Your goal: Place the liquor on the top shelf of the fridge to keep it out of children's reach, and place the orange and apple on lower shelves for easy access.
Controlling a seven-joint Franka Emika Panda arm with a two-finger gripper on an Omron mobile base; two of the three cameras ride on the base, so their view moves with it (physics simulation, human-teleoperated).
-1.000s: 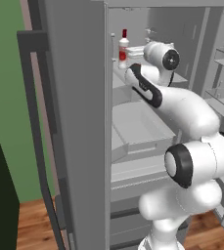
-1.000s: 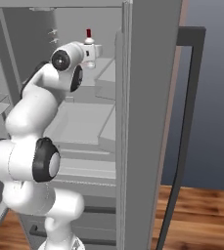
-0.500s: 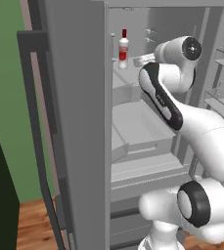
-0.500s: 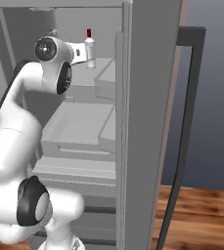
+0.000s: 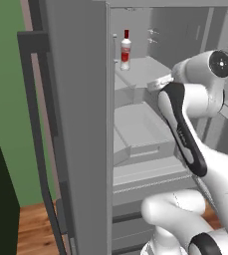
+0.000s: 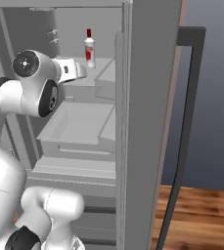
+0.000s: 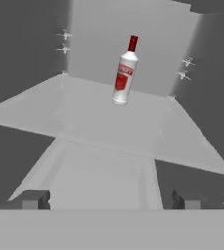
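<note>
The liquor (image 7: 124, 71) is seen upright on the top shelf (image 7: 133, 122), straight ahead of the gripper (image 7: 111, 200) and well apart from it; jaws are spread wide, nothing held

One liquor bottle (image 5: 126, 50) (image 6: 89, 48) (image 7: 124, 72) stands on one top shelf (image 5: 145, 69) (image 6: 79, 80) (image 7: 84, 117) inside one fridge (image 5: 80, 124) (image 6: 145, 97). Below it I count several drawers (image 5: 145, 137) (image 6: 79, 127). One dark bar handle (image 5: 33, 124) (image 6: 187, 122) shows on each door.
</note>
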